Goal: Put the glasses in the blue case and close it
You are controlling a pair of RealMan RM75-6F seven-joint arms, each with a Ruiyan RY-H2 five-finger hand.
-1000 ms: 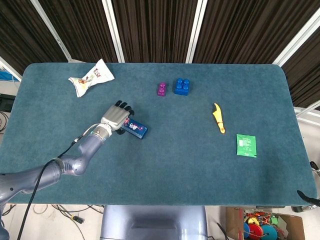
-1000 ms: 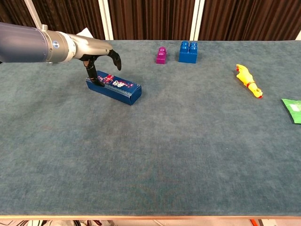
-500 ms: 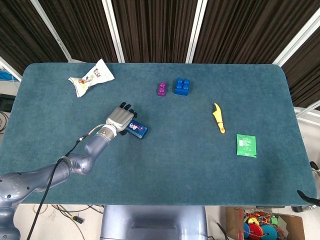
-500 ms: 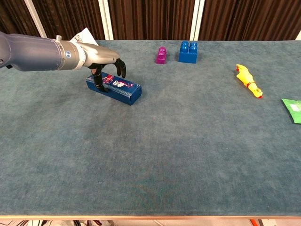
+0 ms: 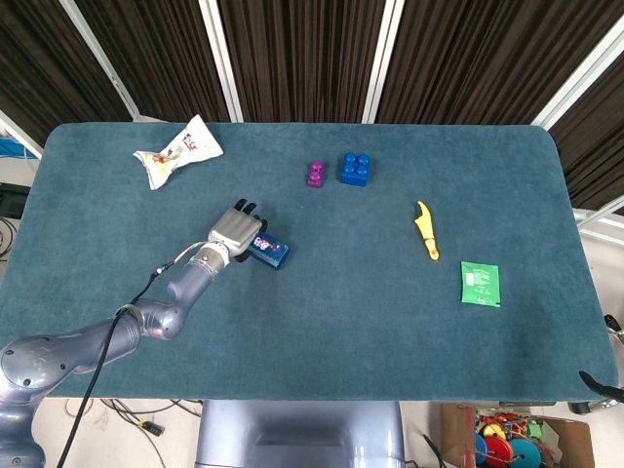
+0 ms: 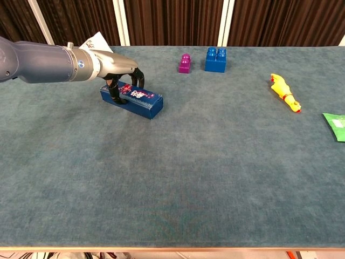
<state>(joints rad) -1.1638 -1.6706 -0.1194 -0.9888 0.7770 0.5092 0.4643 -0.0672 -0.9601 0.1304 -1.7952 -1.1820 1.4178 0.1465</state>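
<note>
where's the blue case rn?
The blue case lies left of centre on the table in the head view, under the left hand, below and left of the purple block.

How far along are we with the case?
The blue case lies shut on the table, and no glasses show in either view, so they may already be inside; I cannot confirm that. In hand: the left hand sits over the case's left end, thumb and fingers astride its long sides. Left, if the lid is latched: lifting the hand away.

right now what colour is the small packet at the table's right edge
Green packet, clearest in the head view.
</note>
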